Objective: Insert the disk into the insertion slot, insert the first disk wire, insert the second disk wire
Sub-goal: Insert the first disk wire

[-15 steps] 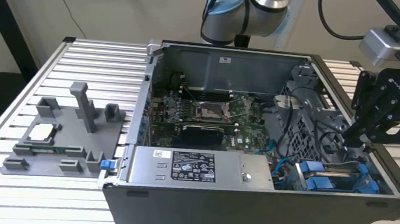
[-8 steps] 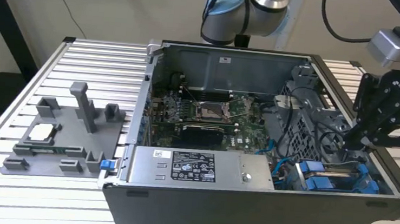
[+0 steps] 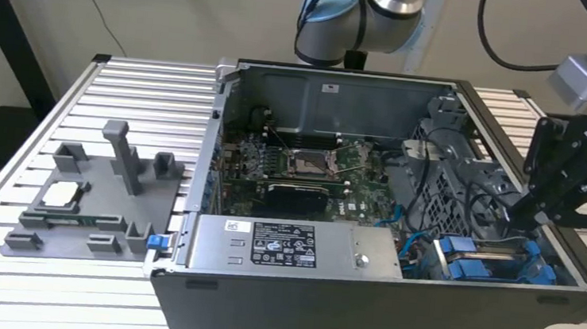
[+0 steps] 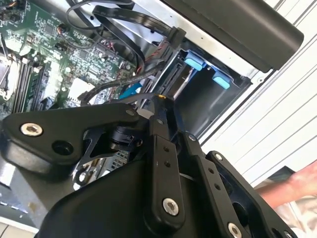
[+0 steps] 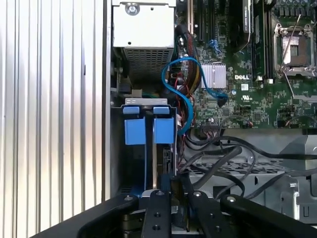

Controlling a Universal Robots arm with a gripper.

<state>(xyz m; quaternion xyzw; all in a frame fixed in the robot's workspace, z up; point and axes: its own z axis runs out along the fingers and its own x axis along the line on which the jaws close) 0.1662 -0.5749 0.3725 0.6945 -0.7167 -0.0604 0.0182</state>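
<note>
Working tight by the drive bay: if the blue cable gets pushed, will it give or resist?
The blue cable is thin and stands in a free loop, so it probably bends aside easily yet springs back. One end seems plugged into the board, so a hard shove could strain that plug.

Insertion slot (image 5: 148, 161) dark grey, fittings (image 5: 134, 131) blue; hand (image 5: 176, 186) black.

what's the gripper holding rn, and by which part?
Cannot tell. The gripper is down at the drive bay among black cables; any hold is hidden.
</note>
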